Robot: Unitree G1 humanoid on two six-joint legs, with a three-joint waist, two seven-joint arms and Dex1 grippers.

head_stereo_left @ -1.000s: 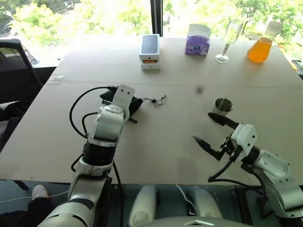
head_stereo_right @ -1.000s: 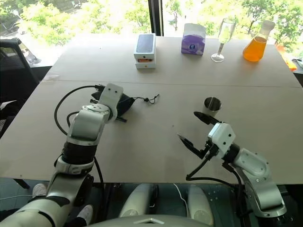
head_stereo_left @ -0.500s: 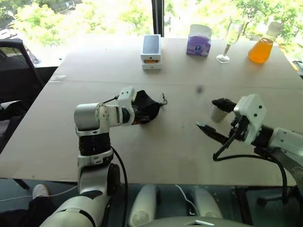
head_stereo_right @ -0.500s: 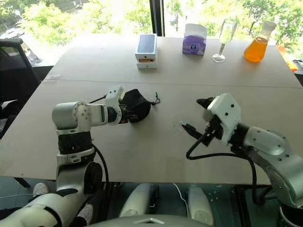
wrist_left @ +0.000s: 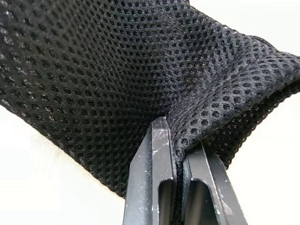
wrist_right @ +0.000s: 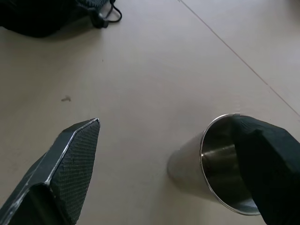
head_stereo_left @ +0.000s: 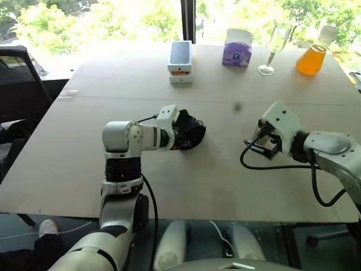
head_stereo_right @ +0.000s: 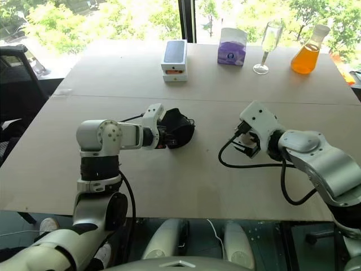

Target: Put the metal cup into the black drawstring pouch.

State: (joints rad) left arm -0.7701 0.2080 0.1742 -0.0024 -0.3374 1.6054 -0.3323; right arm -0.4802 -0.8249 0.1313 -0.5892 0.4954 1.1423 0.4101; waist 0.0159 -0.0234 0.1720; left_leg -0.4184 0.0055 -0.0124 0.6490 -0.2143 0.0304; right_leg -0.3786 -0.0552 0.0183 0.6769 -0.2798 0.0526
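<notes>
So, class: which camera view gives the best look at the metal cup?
The right wrist view: the cup stands upright on the table, its open mouth and steel inside plain, with one finger of the open right gripper in front of its rim. In both eye views the right gripper hides the cup.

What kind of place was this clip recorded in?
Probably an office or meeting room: a large pale table beside a window onto sunlit trees, and a black mesh office chair at the table's left.
</notes>
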